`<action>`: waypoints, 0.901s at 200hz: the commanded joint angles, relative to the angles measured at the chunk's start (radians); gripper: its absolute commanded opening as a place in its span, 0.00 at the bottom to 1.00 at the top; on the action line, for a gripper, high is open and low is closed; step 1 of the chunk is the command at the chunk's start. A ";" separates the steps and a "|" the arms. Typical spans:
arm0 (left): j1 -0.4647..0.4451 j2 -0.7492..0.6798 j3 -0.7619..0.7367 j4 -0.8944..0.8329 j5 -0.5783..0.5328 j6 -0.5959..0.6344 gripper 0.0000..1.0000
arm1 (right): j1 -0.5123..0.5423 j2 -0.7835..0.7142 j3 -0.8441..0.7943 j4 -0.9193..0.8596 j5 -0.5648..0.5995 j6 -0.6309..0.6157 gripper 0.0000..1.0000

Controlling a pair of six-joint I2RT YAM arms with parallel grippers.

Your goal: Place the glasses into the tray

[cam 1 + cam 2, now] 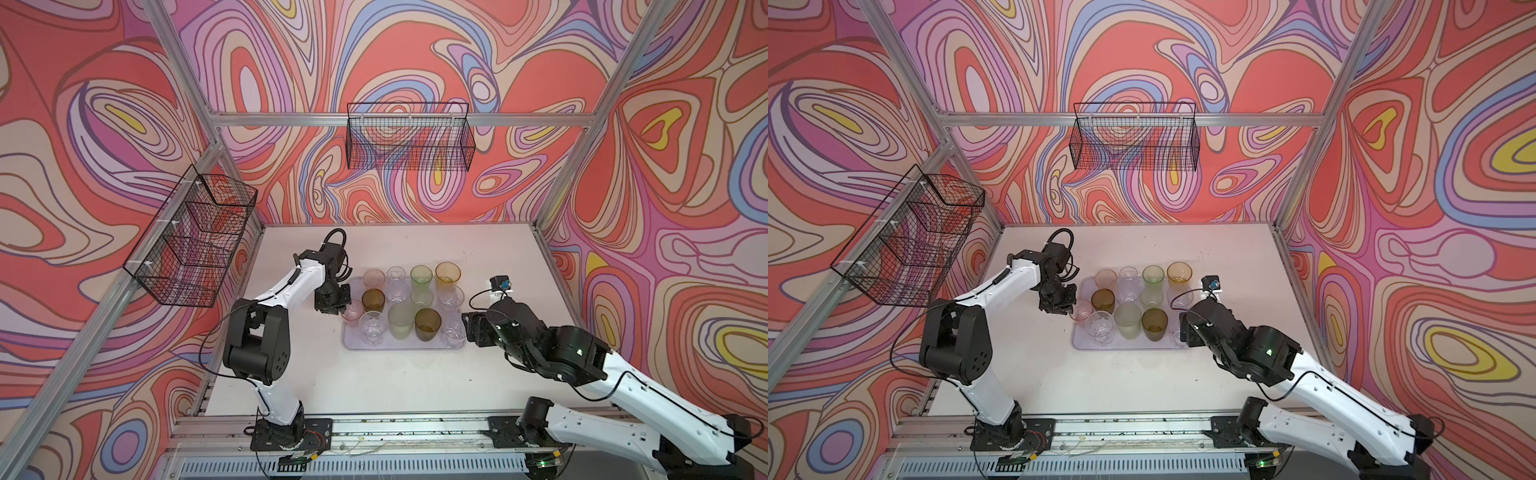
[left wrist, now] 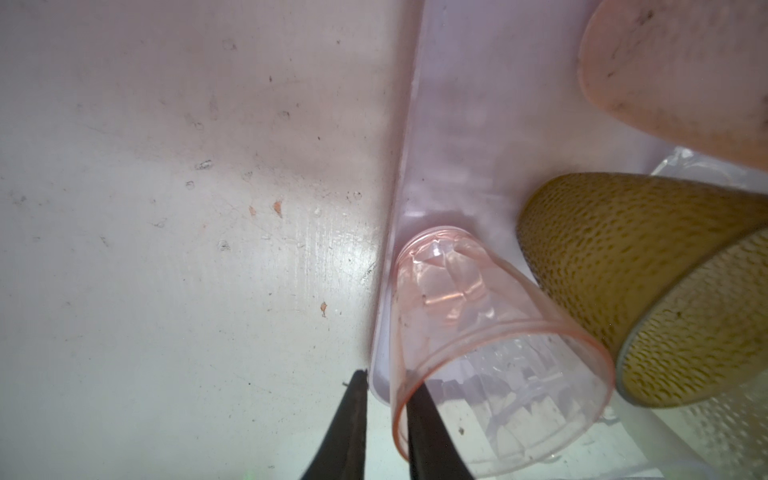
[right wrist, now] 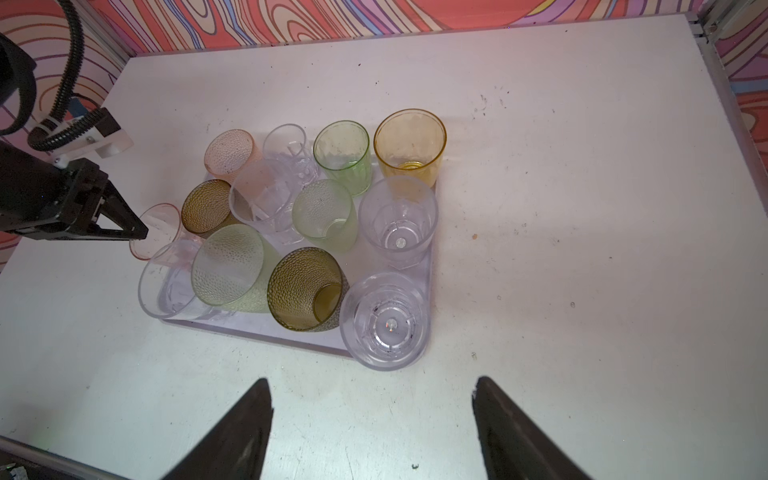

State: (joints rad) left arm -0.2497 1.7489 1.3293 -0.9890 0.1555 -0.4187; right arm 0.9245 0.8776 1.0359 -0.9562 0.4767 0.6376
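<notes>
**A:** Where do the glasses [image 3: 326, 216] stand?

**B:** I count thirteen, all packed together on the lavender tray [image 3: 270, 333]. It lies in the middle of the white surface [image 1: 374, 395]. There are clear, pink, green, amber and olive ones, in rough rows.

**A:** And the left fingers [image 2: 351, 432]?

**B:** They are at the tray's left edge, at the small pink glass [image 2: 478, 332]. The left wrist view shows them astride its rim, one finger outside the wall and the other down inside the cup. They are parted only a little. A sliver of gap shows between the outer finger and the wall, so they do not pinch it.

**A:** Is that glass on the tray?

**B:** Yes. Its base sits inside the raised rim, just beside it, and next to an olive dimpled glass [image 2: 623, 270]. In both top views it is the leftmost of the lot.

**A:** The right fingers [image 3: 241, 436]?

**B:** Spread wide, with nothing between them. They hang over bare surface beside the tray's right edge, at its near end. A clear glass [image 3: 386, 320] stands in that corner, close by.

**A:** Anything else?

**B:** A black wire basket [image 1: 191, 241] on the left wall and a second basket [image 1: 409, 137] on the back wall.
</notes>
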 commanded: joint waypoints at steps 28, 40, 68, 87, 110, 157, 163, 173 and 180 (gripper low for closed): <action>-0.006 -0.004 0.016 -0.024 -0.003 0.015 0.27 | 0.003 -0.005 0.007 0.005 0.021 -0.002 0.80; -0.006 -0.012 0.026 -0.033 -0.006 0.017 0.30 | 0.003 -0.005 0.007 0.005 0.028 -0.006 0.82; -0.006 -0.039 0.062 -0.064 -0.012 0.021 0.42 | 0.004 -0.002 0.010 0.020 0.042 -0.020 0.86; -0.006 -0.061 0.093 -0.083 -0.030 0.037 0.51 | 0.004 0.005 0.020 0.042 0.058 -0.051 0.92; -0.006 -0.077 0.139 -0.100 -0.080 0.071 0.63 | 0.001 0.038 0.056 0.042 0.114 -0.099 0.98; 0.026 -0.151 0.204 -0.041 -0.177 0.130 1.00 | -0.079 0.097 0.127 0.134 0.160 -0.305 0.98; 0.033 -0.154 0.223 -0.042 -0.180 0.139 1.00 | -0.121 0.102 0.133 0.159 0.140 -0.341 0.98; 0.043 -0.155 0.255 -0.044 -0.203 0.153 1.00 | -0.220 0.114 0.141 0.205 0.056 -0.401 0.98; 0.050 -0.157 0.271 -0.040 -0.229 0.165 1.00 | -0.300 0.126 0.150 0.231 -0.017 -0.429 0.98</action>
State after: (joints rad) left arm -0.2268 1.6199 1.5314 -1.0409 0.0086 -0.3145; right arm 0.7956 0.9798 1.1473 -0.8410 0.5716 0.3729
